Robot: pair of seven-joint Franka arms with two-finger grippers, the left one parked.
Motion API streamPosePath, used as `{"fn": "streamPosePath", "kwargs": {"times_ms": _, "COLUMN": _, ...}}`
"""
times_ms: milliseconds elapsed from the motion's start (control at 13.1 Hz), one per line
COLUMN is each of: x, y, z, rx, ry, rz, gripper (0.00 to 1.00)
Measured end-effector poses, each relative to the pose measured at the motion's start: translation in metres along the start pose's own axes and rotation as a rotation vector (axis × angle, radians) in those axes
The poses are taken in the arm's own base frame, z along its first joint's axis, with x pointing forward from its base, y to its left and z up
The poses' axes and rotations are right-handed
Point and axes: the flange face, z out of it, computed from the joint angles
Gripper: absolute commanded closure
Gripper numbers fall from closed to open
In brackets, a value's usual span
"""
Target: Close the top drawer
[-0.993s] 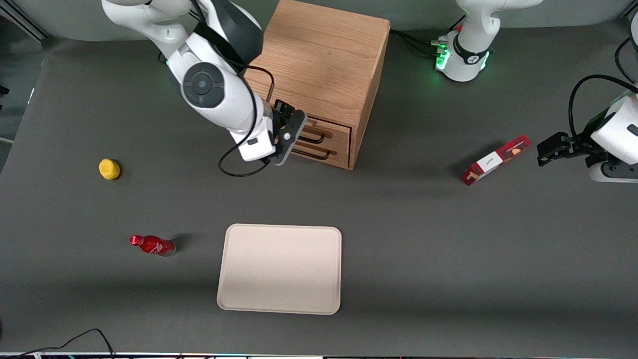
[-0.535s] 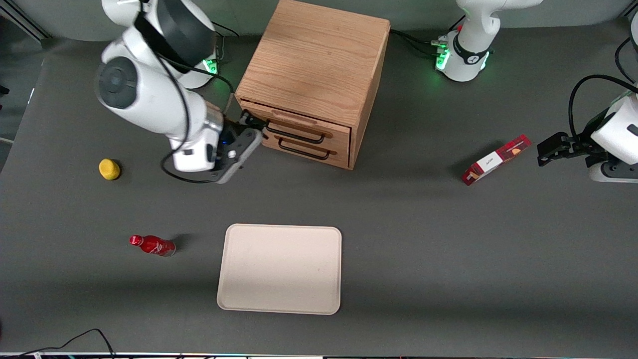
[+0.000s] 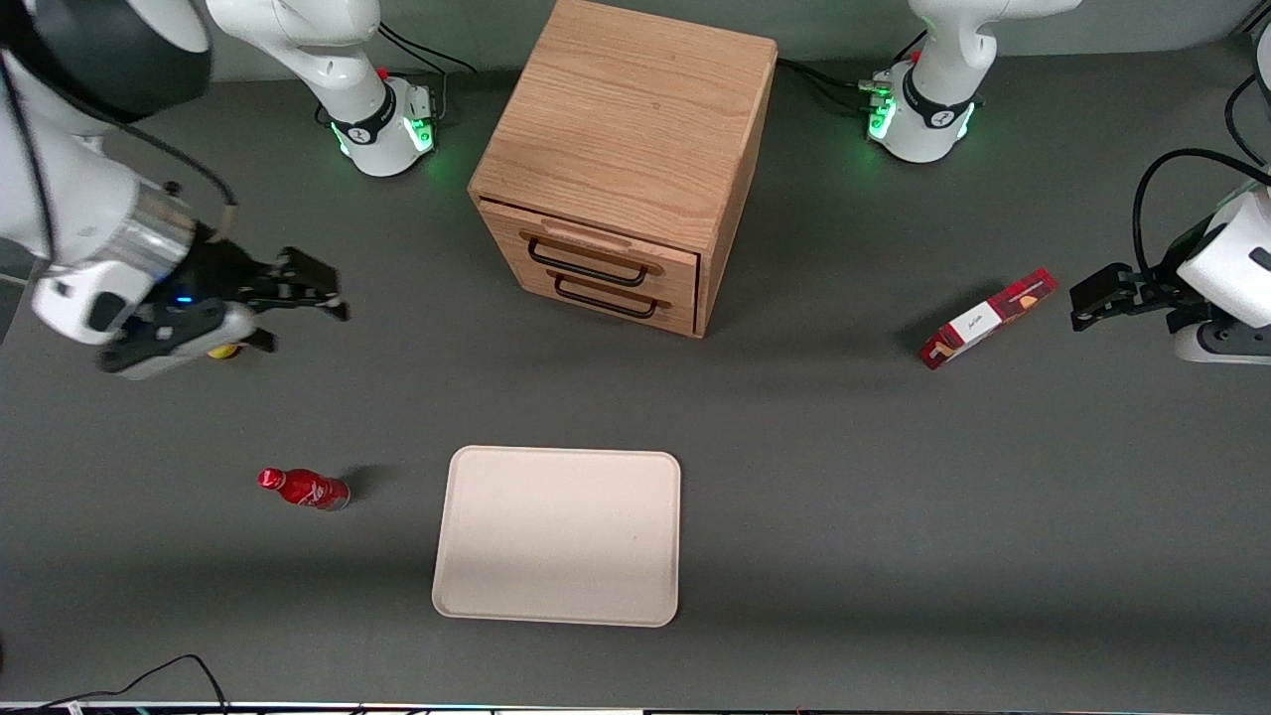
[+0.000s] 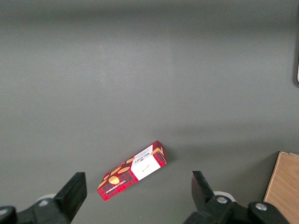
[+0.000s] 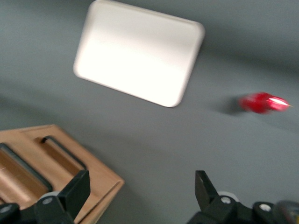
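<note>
High above the grey bench (image 3: 844, 477) hangs our end effector (image 3: 333, 288), fingers spread, holding nothing, well apart from the shut top drawer (image 3: 596, 260); our wrist view alone blurs the red bottle (image 5: 261, 102).

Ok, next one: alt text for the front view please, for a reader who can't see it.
An oak cabinet stands on a grey table with its top drawer shut flush. The right arm's gripper hangs open above the table, well clear of the cabinet toward the working arm's end. A beige tray lies nearer the camera.
</note>
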Motion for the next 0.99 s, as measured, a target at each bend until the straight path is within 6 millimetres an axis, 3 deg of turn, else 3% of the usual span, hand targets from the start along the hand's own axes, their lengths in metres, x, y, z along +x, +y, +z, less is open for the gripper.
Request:
{"fn": "streamPosePath", "kwargs": {"times_ms": 229, "x": -0.025, "y": 0.045, "z": -0.018, "rx": -0.072, "ry": -0.051, "rz": 0.081, "gripper": 0.00}}
{"fn": "streamPosePath", "kwargs": {"times_ms": 611, "x": -0.043, "y": 0.053, "z": -0.036, "rx": -0.146, "ry": -0.038, "rz": 0.170, "gripper": 0.00}}
{"fn": "streamPosePath", "kwargs": {"times_ms": 993, "x": -0.052, "y": 0.065, "z": -0.041, "rx": -0.153, "ry": -0.028, "rz": 0.276, "gripper": 0.00}}
